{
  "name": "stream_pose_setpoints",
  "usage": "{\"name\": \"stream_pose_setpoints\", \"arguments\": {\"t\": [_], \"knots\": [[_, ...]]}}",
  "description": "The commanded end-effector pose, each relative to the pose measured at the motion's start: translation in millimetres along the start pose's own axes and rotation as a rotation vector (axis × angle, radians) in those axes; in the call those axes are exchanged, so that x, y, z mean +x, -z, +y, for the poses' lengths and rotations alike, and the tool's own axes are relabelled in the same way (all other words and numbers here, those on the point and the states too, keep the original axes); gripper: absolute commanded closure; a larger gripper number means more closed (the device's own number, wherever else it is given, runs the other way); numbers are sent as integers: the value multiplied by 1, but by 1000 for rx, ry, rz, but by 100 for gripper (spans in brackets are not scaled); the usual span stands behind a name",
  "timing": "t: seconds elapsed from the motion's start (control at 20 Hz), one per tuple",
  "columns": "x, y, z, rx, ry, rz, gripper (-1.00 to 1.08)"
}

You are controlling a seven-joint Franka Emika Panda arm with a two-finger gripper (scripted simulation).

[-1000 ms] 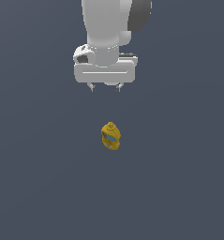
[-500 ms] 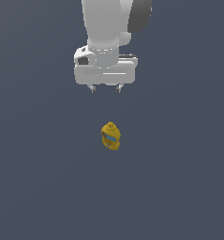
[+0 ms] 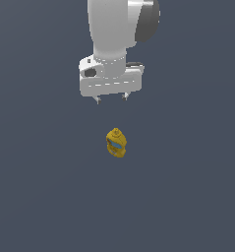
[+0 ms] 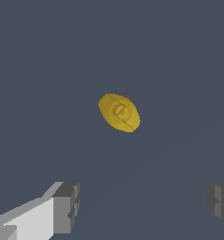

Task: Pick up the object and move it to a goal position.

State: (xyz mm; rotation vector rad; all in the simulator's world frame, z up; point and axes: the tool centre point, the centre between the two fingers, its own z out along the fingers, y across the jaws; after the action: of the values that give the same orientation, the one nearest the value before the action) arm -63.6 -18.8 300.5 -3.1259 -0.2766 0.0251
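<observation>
Wrist view shows the fingers (image 4: pixel 144 206) spread wide and empty — the yellow object (image 4: pixel 119 112) lies ahead of them (long axis slanted), well apart.

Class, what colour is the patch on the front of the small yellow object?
Light blue, on the mustard-yellow object; it shows best in the exterior view.

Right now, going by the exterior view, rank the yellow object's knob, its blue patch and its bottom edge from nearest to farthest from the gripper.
1. The knob, on top of the object, facing the open gripper above.
2. The blue patch, mid-body.
3. The bottom edge, lowest.
</observation>
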Motion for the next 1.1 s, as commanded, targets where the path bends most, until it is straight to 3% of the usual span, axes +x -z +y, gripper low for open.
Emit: {"name": "stream_pose_setpoints", "arguments": {"t": [0.0, 1.05], "knots": [[5, -5, 0, -2, 58, 0, -92], [47, -60, -3, -11, 619, 8, -92]]}}
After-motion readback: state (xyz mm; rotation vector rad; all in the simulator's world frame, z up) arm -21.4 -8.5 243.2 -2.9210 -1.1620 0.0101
